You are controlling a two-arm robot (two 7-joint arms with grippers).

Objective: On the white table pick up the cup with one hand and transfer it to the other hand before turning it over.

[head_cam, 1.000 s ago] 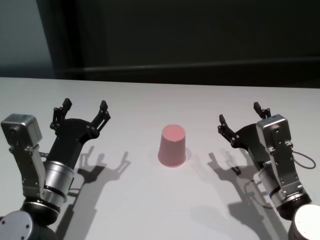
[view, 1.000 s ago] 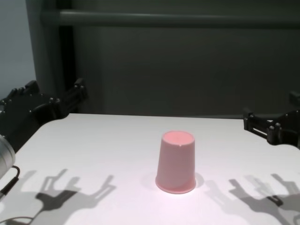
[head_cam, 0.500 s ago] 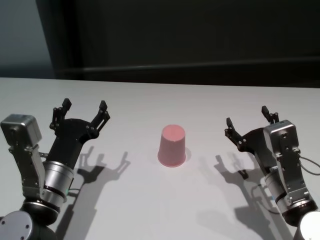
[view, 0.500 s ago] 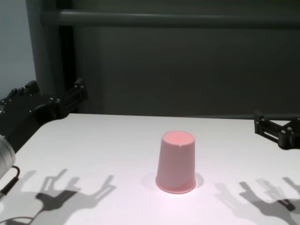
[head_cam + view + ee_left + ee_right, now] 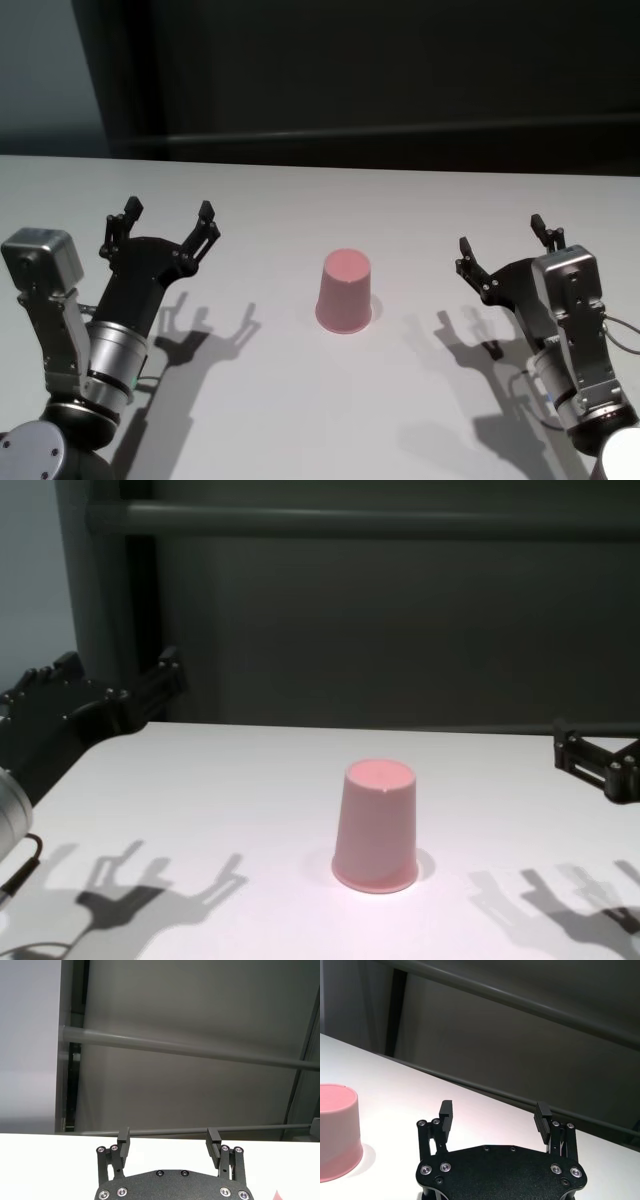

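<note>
The pink cup (image 5: 345,290) stands upside down, wide rim down, in the middle of the white table (image 5: 300,200); the chest view shows the cup (image 5: 376,825) too. Left of it and well apart, my left gripper (image 5: 168,212) hovers above the table, open and empty, as the left wrist view confirms (image 5: 168,1137). My right gripper (image 5: 500,236) hangs to the cup's right, also open and empty (image 5: 494,1108), with the cup (image 5: 335,1132) off to one side in its wrist view.
A dark wall with a horizontal rail (image 5: 350,520) runs behind the table's far edge. Both arms cast pronged shadows (image 5: 205,335) on the tabletop beside the cup.
My right gripper has drawn back to the right, farther from the cup. The left arm and the cup have not moved.
</note>
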